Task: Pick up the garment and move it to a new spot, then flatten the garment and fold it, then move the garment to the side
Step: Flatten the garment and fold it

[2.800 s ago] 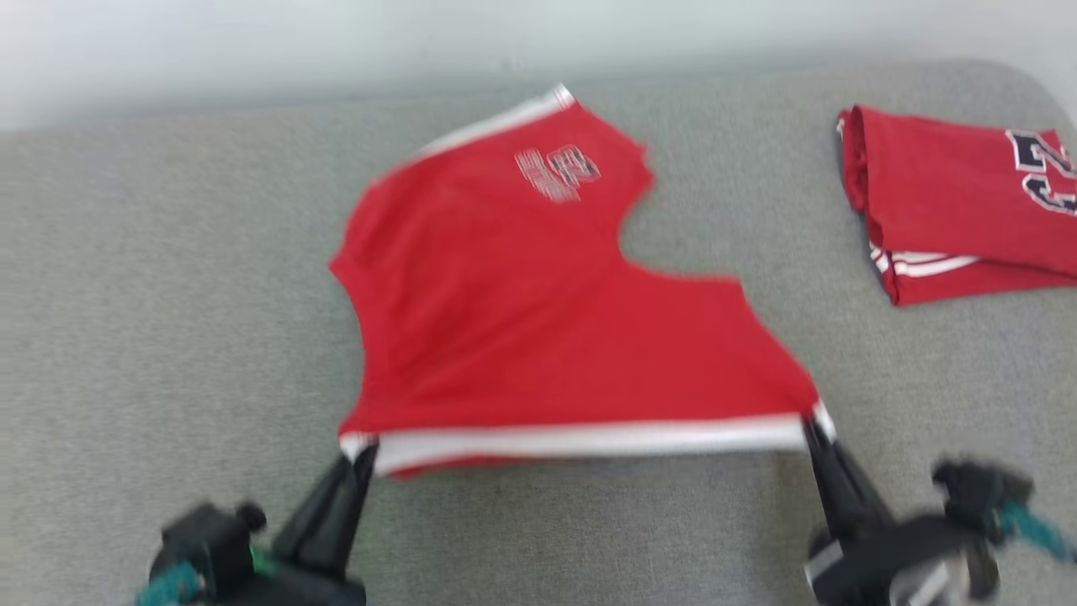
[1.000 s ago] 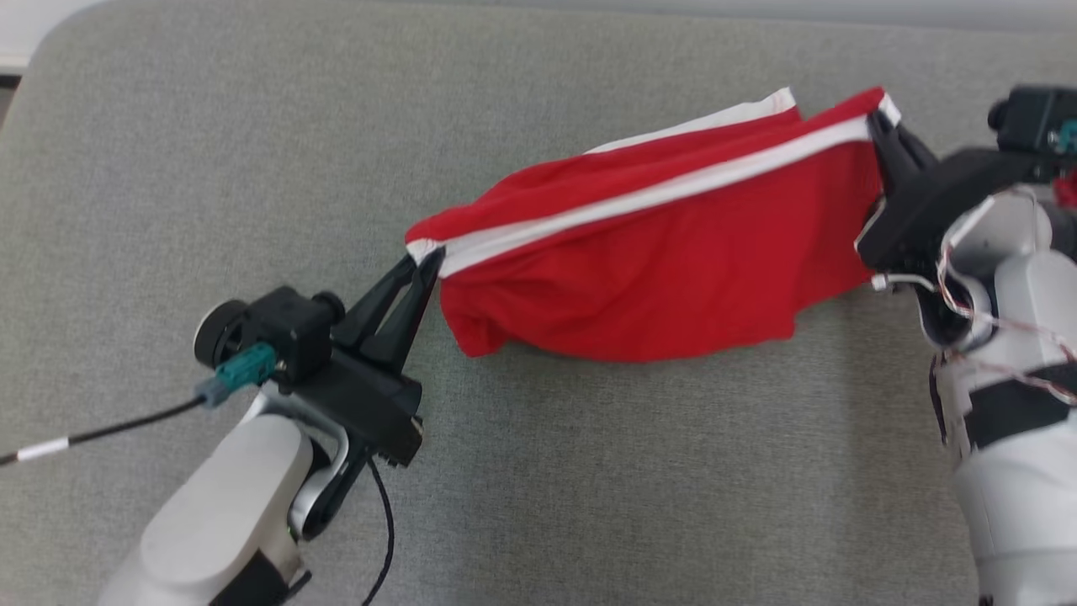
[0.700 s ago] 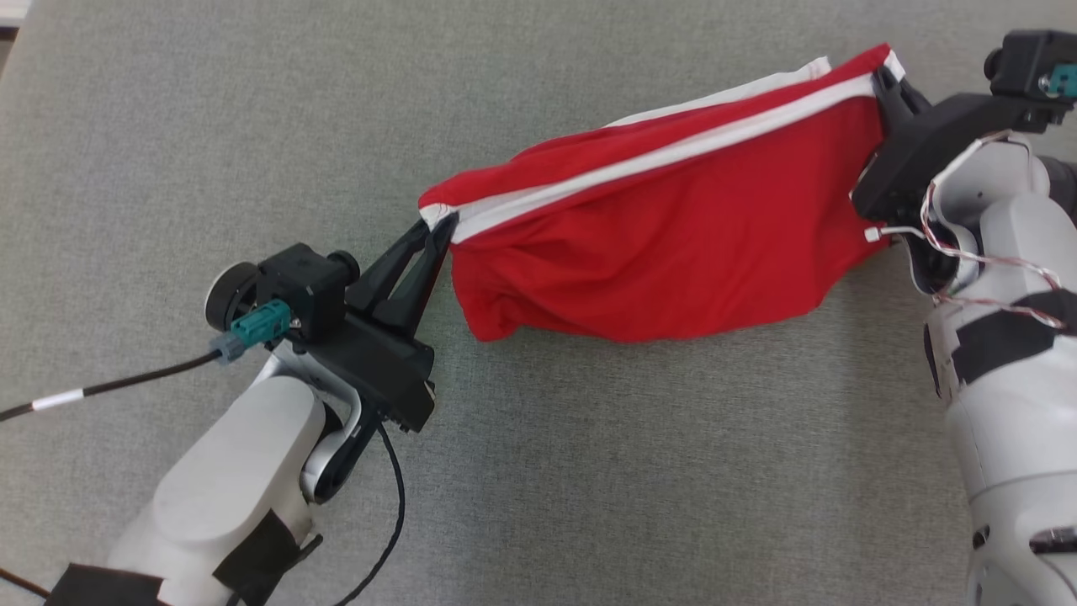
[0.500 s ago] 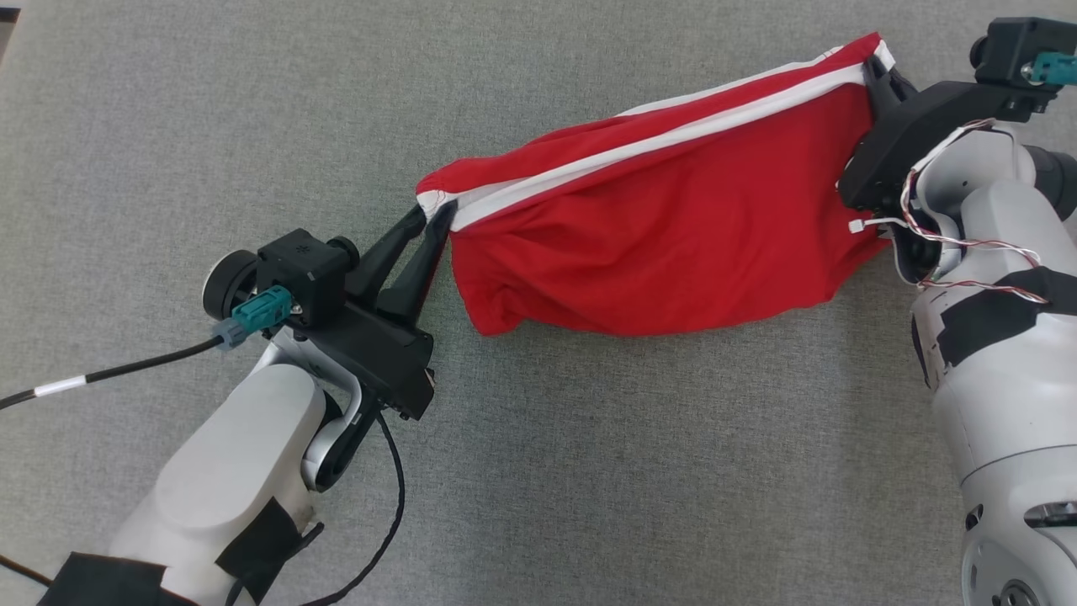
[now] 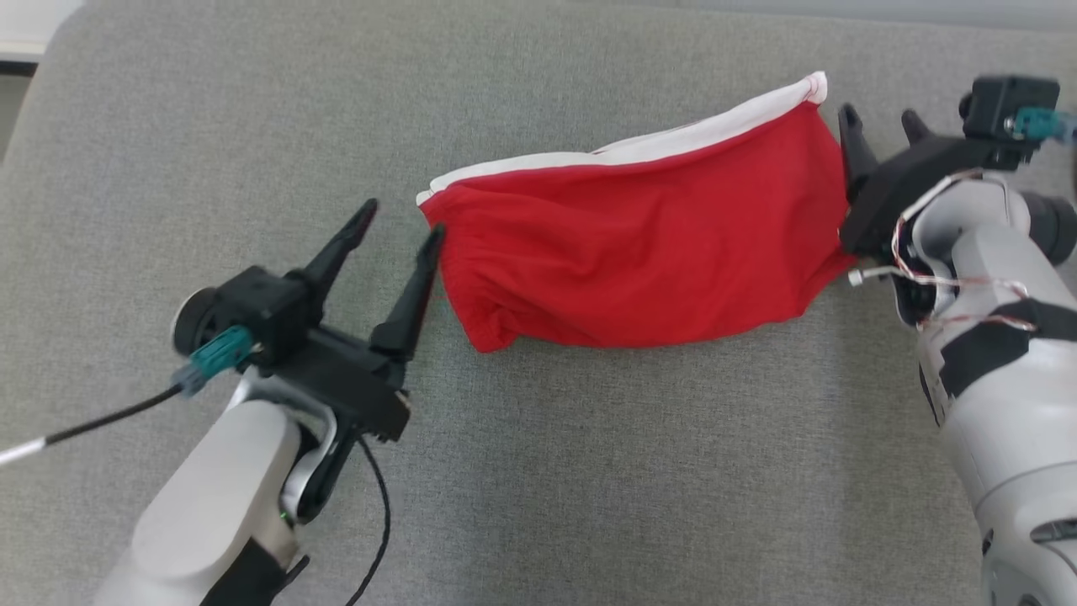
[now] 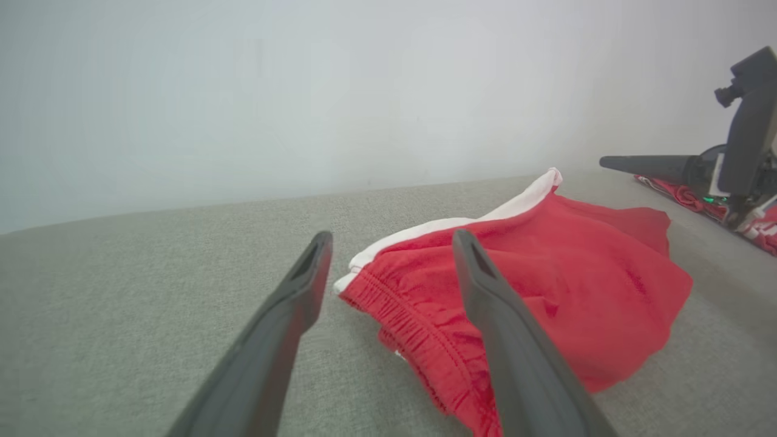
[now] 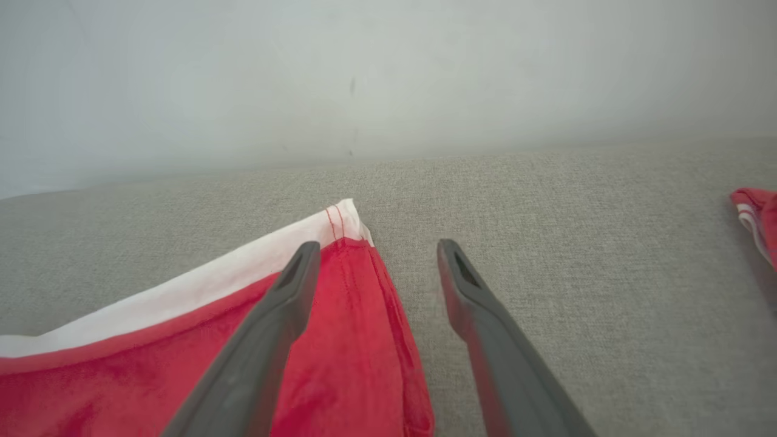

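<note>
Head view: the red garment lies folded over on the grey padded surface, its white band running along the far edge. The left gripper stands at the garment's left end with its fingers spread and nothing between them, the nearer finger just beside the cloth. The right gripper sits at the right end, likewise spread and empty.

Left wrist view: the left gripper frames the near corner of the garment. A gathered seam runs along this end, and the cloth lies in soft wrinkles and sags into the surface. It looks light, limp and not fragile, so it will probably drape and bunch rather than keep a shape.

Right wrist view: the right gripper straddles the other corner, one finger over the garment and one over bare surface. The stitched white band ends here. The two band corners seem the best places to pinch, through all layers, since thin cloth may slip. Another red piece lies well apart at the right edge
</note>
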Motion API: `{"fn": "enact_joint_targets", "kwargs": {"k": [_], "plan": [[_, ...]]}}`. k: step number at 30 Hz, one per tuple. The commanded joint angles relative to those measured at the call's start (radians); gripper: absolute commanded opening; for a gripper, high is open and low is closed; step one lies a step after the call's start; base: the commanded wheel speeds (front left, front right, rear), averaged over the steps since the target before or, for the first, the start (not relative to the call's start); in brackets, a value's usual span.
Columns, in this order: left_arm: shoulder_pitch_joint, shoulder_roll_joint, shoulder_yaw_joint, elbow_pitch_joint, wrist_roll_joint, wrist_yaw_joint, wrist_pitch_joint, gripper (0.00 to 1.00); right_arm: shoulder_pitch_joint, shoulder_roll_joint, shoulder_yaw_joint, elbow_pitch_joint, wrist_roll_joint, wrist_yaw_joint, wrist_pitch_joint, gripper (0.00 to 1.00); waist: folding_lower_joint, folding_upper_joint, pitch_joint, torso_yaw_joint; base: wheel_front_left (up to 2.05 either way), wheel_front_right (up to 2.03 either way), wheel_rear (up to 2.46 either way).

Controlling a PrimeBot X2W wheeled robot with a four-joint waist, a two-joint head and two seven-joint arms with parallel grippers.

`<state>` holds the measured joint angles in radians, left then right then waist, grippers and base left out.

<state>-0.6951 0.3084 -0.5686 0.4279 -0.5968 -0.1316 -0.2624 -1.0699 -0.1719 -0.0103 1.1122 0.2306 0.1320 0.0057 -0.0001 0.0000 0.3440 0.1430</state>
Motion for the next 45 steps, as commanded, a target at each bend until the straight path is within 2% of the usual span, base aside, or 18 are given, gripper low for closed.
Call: {"fn": "enact_joint_targets", "kwargs": {"k": [1, 9, 14, 20, 25, 26, 27, 28, 32, 36, 45], "plan": [[0.038, 0.0, 0.042, -0.022, 0.028, 0.002, -0.003, 1.0, 0.027, -0.014, 0.016, 0.004, 0.014, -0.002, -0.009, 1.0, 0.0001, 0.0, -0.017, -0.001, 0.0, 0.0, 0.0], [0.217, -0.05, 0.296, -0.172, 0.172, 0.015, -0.003, 1.0, 0.106, -0.059, 0.074, 0.008, 0.088, -0.002, -0.024, 1.0, 0.0001, 0.0, -0.042, 0.018, 0.0, 0.0, 0.0], [0.295, -0.086, 0.389, -0.224, 0.224, 0.009, -0.003, 1.0, 0.129, -0.077, 0.095, 0.015, 0.11, -0.002, -0.018, 1.0, 0.0001, 0.0, -0.042, 0.033, 0.0, 0.0, 0.0], [0.372, -0.132, 0.463, -0.266, 0.281, 0.001, -0.003, 1.0, 0.134, -0.081, 0.119, 0.03, 0.125, -0.002, -0.016, 1.0, 0.0001, 0.0, -0.033, 0.053, 0.0, 0.0, 0.0], [0.403, -0.156, 0.48, -0.278, 0.307, 0.001, -0.003, 1.0, 0.136, -0.075, 0.141, 0.063, 0.129, -0.002, 0.017, 1.0, 0.0001, 0.0, -0.034, 0.064, 0.0, 0.0, 0.0], [0.406, -0.157, 0.478, -0.278, 0.309, 0.001, -0.003, 1.0, 0.138, -0.073, 0.143, 0.071, 0.134, -0.002, 0.025, 0.82, 0.0001, 0.0, -0.036, 0.066, 0.0, 0.0, 0.0], [0.408, -0.158, 0.476, -0.278, 0.31, 0.002, -0.003, 1.0, 0.141, -0.072, 0.148, 0.08, 0.135, -0.002, 0.034, 0.05, 0.0001, 0.0, -0.038, 0.067, 0.0, 0.0, 0.0], [0.409, -0.159, 0.475, -0.276, 0.311, 0.002, -0.003, 1.0, 0.141, -0.069, 0.15, 0.087, 0.14, -0.002, 0.041, 0.0, 0.0001, 0.0, -0.04, 0.068, 0.0, 0.0, 0.0], [0.417, -0.16, 0.48, -0.27, 0.314, 0.002, -0.003, 1.0, 0.145, -0.061, 0.161, 0.085, 0.149, -0.002, 0.028, 0.0, 0.0001, 0.0, -0.061, 0.063, 0.0, 0.0, 0.0], [0.44, -0.153, 0.491, -0.272, 0.318, 0.002, -0.003, 1.0, 0.167, -0.039, 0.215, 0.039, 0.163, -0.002, 0.006, 0.0, 0.0001, 0.0, -0.096, 0.04, 0.0, 0.0, 0.0], [0.521, -0.14, 0.535, -0.285, 0.336, 0.002, -0.003, 1.0, 0.326, -0.067, 0.324, -0.154, 0.312, -0.002, 0.002, 0.0, 0.0001, 0.0, -0.174, -0.041, 0.0, 0.0, 0.0]]}}
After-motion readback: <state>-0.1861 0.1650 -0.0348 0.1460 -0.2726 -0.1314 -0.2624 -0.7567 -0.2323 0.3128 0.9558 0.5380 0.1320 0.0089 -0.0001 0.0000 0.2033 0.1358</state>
